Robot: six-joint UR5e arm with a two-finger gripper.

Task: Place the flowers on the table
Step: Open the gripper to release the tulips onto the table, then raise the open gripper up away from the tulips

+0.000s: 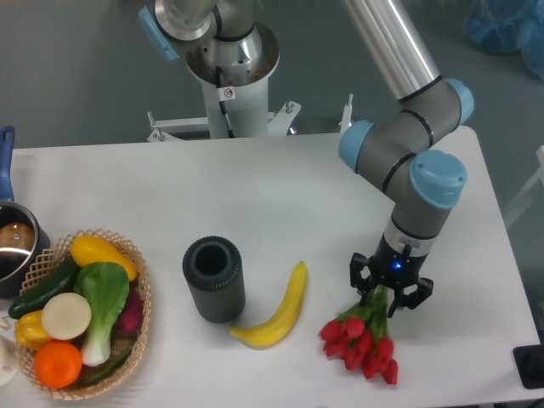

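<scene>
The flowers (360,343) are a bunch of red tulip buds with green stems, lying at the front right of the white table (289,195). The buds point toward the front edge and seem to rest on or just above the tabletop. My gripper (384,299) stands over the stem end, its black fingers on either side of the green stems. The jaws look closed on the stems, though the contact itself is partly hidden by the gripper body.
A yellow banana (276,312) lies just left of the flowers. A dark grey cylindrical vase (213,278) stands left of it. A wicker basket (140,285) of vegetables and fruit sits at front left, with a pot (13,246) behind it. The table's front edge is close to the buds.
</scene>
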